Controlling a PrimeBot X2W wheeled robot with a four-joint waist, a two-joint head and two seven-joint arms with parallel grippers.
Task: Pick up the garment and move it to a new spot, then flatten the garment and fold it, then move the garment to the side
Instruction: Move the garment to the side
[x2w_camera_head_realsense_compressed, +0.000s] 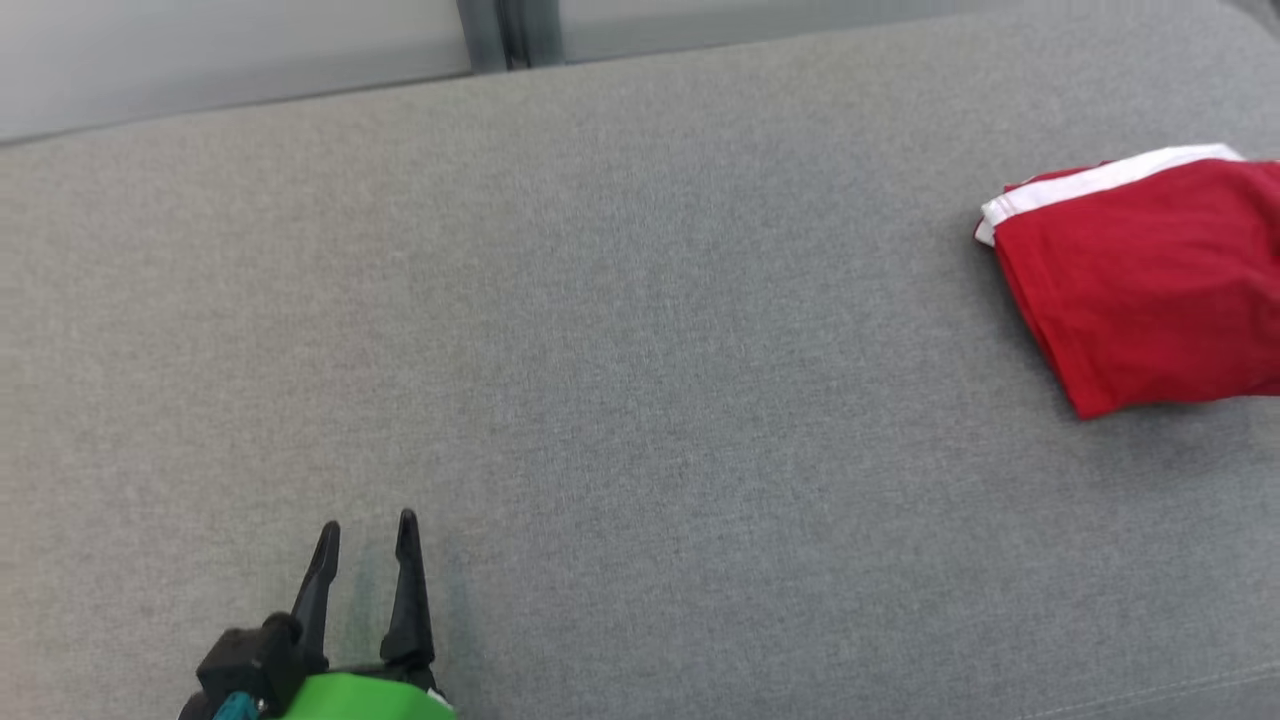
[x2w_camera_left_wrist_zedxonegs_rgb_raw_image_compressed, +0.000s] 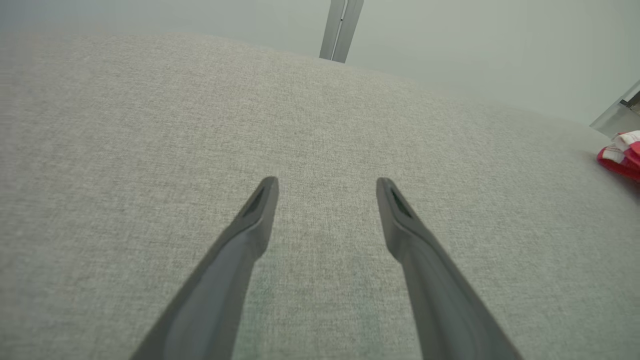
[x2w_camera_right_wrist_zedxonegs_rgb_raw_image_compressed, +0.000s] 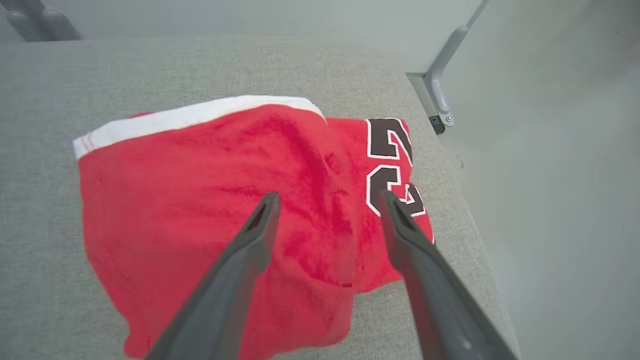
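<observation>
Red jersey (x2w_camera_head_realsense_compressed: 1150, 285), folded, white-trimmed with black numerals, lies at the right edge of the head view on the grey upholstered surface (x2w_camera_head_realsense_compressed: 640, 350). Right gripper (x2w_camera_right_wrist_zedxonegs_rgb_raw_image_compressed: 328, 197) hangs over it, fingers spread apart, gripping nothing; its tips are perhaps just clear of the cloth. Left gripper (x2w_camera_head_realsense_compressed: 367, 535), lower left, is likewise spread and empty. Pale wall (x2w_camera_head_realsense_compressed: 200, 50) stands behind.

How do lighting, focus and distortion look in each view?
Head view: soft even light, no glare, thin shadow below the red garment on the grey cushion. Left wrist view: wide-angle bowing of the cushion's far edge, left gripper slightly soft up close. Right wrist view: garment fairly sharp, right gripper blurred toward the bottom edge.
</observation>
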